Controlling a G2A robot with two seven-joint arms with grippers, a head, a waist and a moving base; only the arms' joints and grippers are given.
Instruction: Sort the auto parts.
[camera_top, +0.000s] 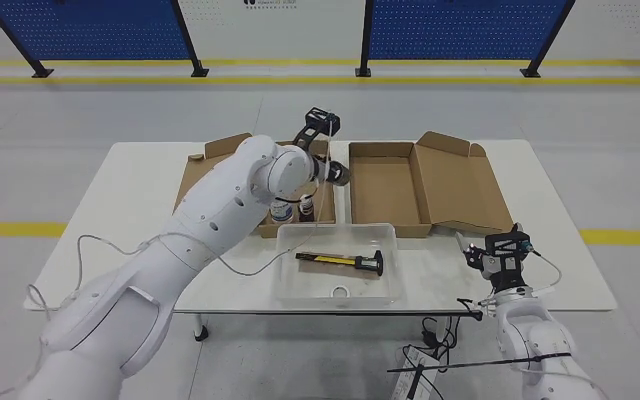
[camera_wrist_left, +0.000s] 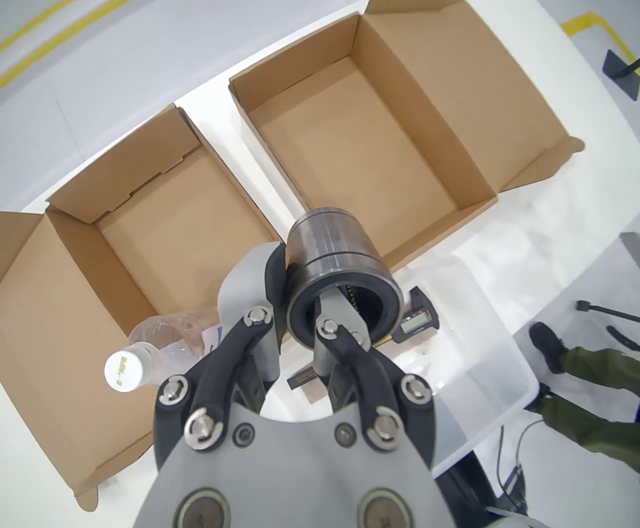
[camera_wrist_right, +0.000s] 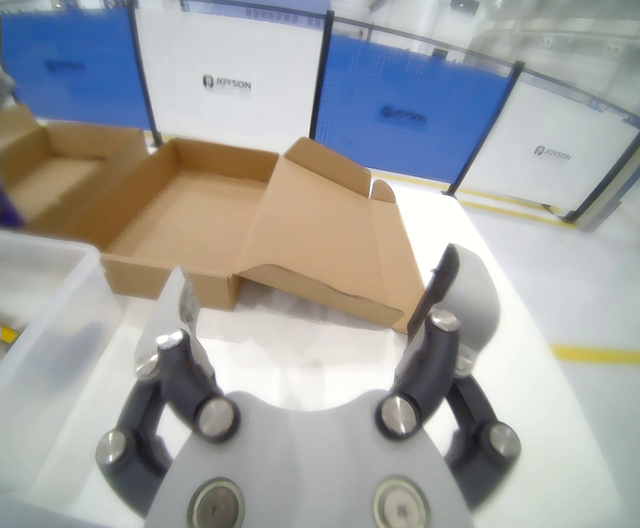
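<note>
Two fingers of the left gripper (camera_wrist_left: 300, 300) are closed on the wall of a grey steel cylindrical bearing sleeve (camera_wrist_left: 335, 250), one inside the bore and one outside. A clear plastic bottle (camera_wrist_left: 150, 345) stands just beside this gripper in the left open brown cardboard box (camera_wrist_left: 165, 220). The right gripper (camera_wrist_right: 310, 300) is spread wide and holds nothing above the white table (camera_wrist_right: 320, 340), beside a translucent plastic bin (camera_wrist_right: 50, 300).

A caliper (camera_top: 340, 262) lies in the clear bin (camera_top: 386, 291).

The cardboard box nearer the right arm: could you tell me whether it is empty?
Empty: the cardboard box shows a bare floor, lid folded open.
</note>
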